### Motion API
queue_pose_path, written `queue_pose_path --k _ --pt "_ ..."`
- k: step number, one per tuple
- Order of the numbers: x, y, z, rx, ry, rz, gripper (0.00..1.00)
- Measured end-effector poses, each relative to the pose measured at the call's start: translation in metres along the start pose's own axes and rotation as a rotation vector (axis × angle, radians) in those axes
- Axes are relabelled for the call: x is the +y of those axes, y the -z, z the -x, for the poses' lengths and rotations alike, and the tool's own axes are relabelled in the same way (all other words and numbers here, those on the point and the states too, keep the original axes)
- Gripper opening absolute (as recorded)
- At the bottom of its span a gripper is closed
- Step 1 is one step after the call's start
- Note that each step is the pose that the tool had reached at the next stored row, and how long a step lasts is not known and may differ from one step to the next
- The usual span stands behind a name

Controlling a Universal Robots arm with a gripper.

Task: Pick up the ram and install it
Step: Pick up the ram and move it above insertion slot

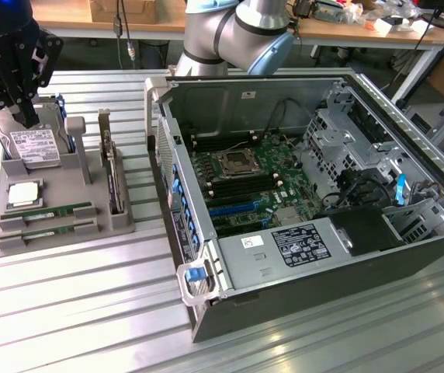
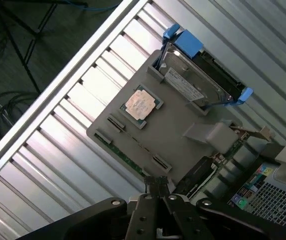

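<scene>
Gripper (image 1: 28, 116) clenched, nothing in it, hovers over back of tray (image 1: 59, 239). Ram (image 1: 51, 226) stands on edge in the front slot, approx 5 o'clock from gripper in ext. view, well apart. Long axis runs 9–3. Twin stick (image 1: 47, 210) just behind it.

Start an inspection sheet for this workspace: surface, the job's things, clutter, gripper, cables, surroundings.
Surface: ribbed metal table carrying a gray tray and an open PC case.
Job's things: far ram stick and near ram stick stand on edge, side by side, in tray slots.
Clutter: hard drive, CPU and upright card, all in the tray.
Gripper: gripper shut, holding nothing, above the tray's hard-drive end.
Cables: black cables inside the case; floor cables beside the table.
Surroundings: workbench with boxes behind the table.
</scene>
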State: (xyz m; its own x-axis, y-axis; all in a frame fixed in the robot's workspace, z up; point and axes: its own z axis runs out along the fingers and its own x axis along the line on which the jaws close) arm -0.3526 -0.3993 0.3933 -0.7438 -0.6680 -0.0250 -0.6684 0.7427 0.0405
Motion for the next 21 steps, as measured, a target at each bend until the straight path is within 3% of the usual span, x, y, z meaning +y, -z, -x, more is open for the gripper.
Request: queue_pose_path --k 21 --pt "0.0 0.0 0.0 0.0088 0.216 0.0054 0.11"
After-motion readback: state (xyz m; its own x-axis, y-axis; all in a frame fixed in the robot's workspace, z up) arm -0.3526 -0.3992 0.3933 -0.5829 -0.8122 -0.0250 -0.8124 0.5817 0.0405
